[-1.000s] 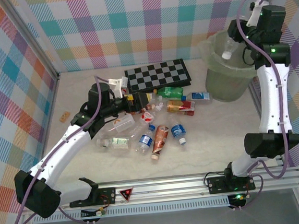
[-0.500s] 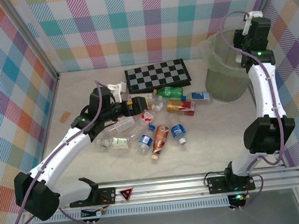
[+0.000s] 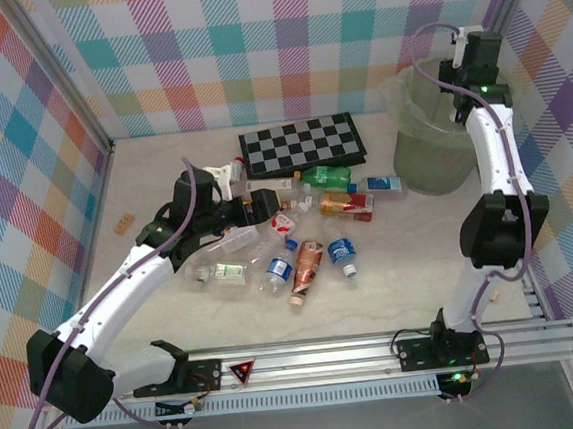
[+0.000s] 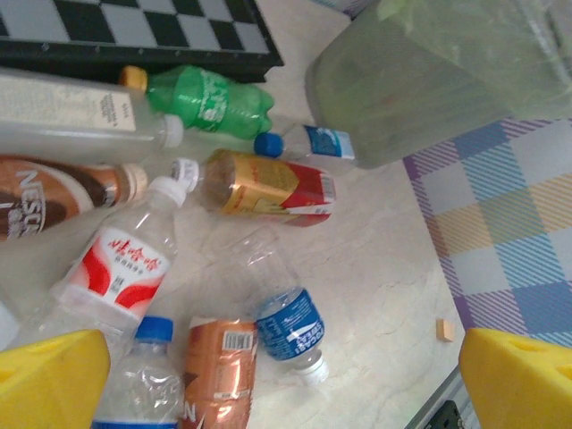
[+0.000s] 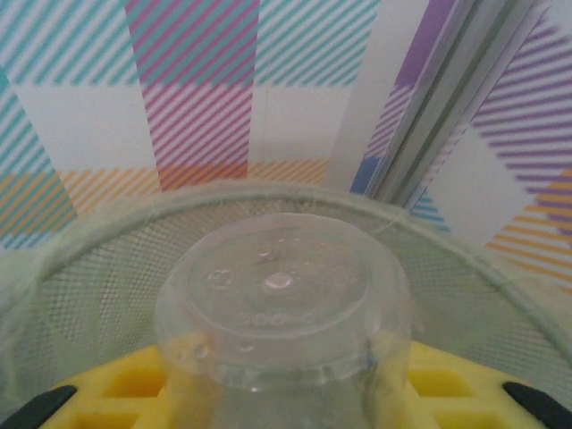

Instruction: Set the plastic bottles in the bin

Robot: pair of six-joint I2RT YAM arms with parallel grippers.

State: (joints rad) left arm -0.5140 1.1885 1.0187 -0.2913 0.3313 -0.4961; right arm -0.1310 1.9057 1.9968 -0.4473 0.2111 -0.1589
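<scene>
Clear plastic bottle [image 5: 281, 304] clamped in right claw [image 5: 281, 393] above bin [image 5: 89, 268]; left claw [image 4: 286, 375] wide over loose bottles [image 4: 268, 183]

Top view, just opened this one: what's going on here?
The right end effector is shut on a clear bottle, holding it at the bin in the far right corner. The left end effector hangs open above the other bottles, which lie scattered beside the checkerboard, and it grips nothing. Those bottles are not yet in the bin.
</scene>
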